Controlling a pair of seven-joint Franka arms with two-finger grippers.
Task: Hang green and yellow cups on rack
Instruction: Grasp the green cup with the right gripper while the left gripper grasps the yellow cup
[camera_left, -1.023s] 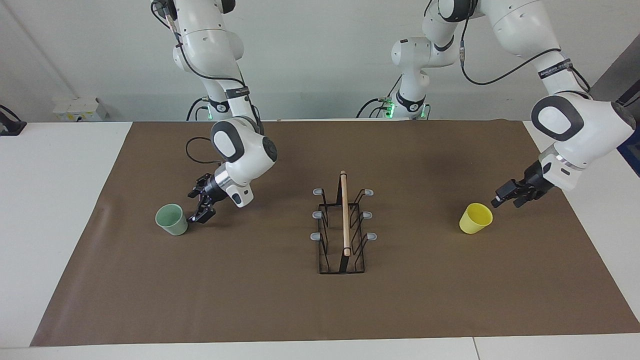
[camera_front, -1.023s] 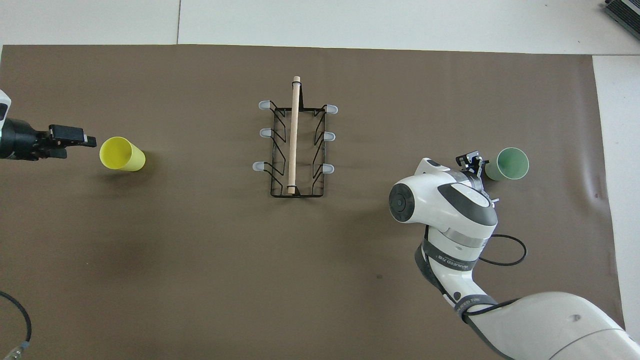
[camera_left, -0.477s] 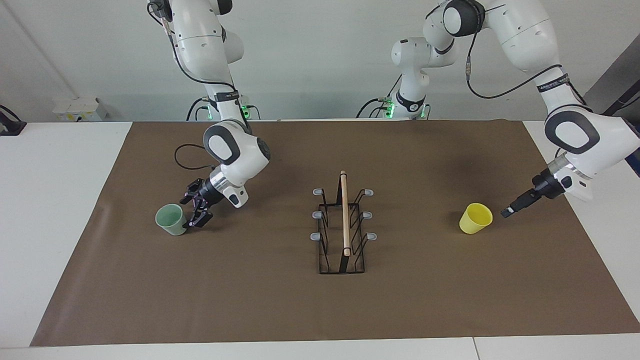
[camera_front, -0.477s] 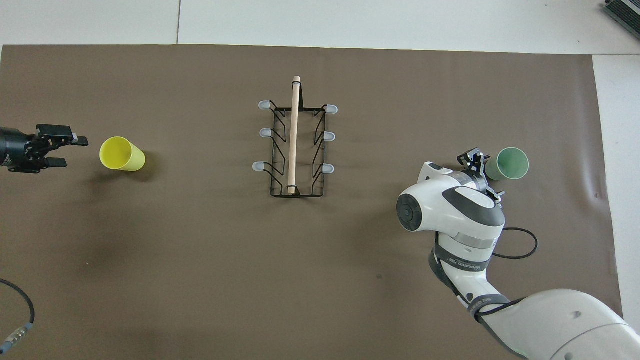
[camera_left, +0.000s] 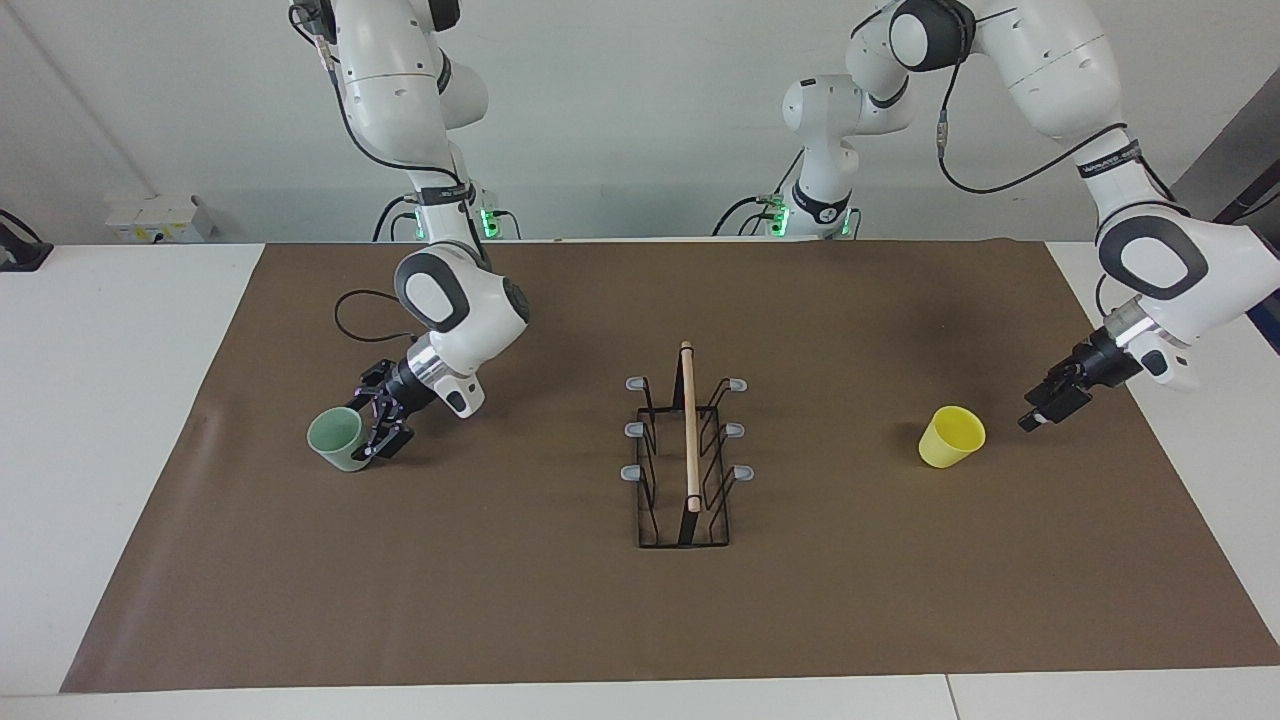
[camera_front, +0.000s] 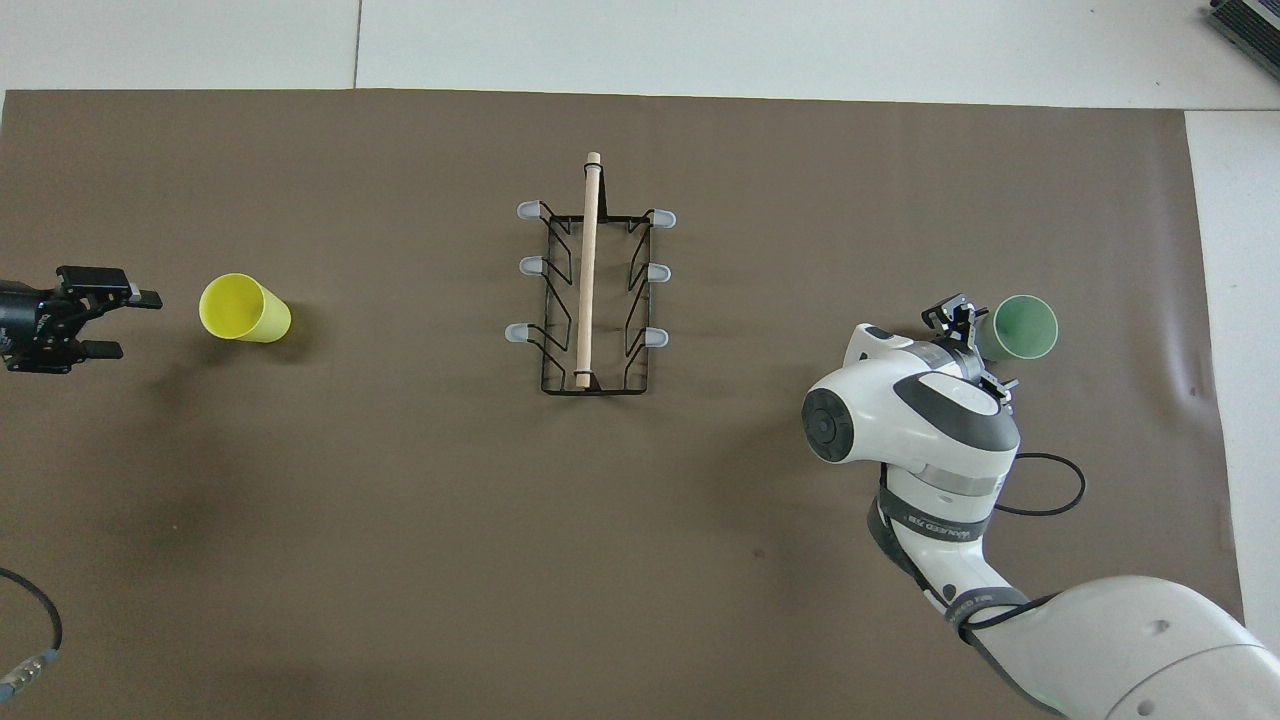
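Observation:
The pale green cup (camera_left: 335, 440) (camera_front: 1020, 328) stands on the brown mat toward the right arm's end of the table. My right gripper (camera_left: 372, 428) (camera_front: 983, 347) is low beside it on the rack's side, open, with a finger on each side of the cup's wall. Whether the fingers touch the cup I cannot tell. The yellow cup (camera_left: 951, 437) (camera_front: 244, 309) stands toward the left arm's end. My left gripper (camera_left: 1045, 407) (camera_front: 128, 323) hangs open well above the mat, a short gap from that cup. Between the cups stands the black wire rack (camera_left: 688, 455) (camera_front: 590, 290), with nothing on its prongs.
A black cable loop (camera_left: 352, 305) (camera_front: 1050, 490) hangs from the right arm above the mat. Another cable (camera_front: 35, 620) shows at the mat's edge near the left arm. A white box (camera_left: 160, 217) sits on the white table nearer the robots.
The right gripper moved in on the green cup until its fingers came around the cup's side; the cup shifted slightly. The left gripper drew back from the yellow cup toward the table's end.

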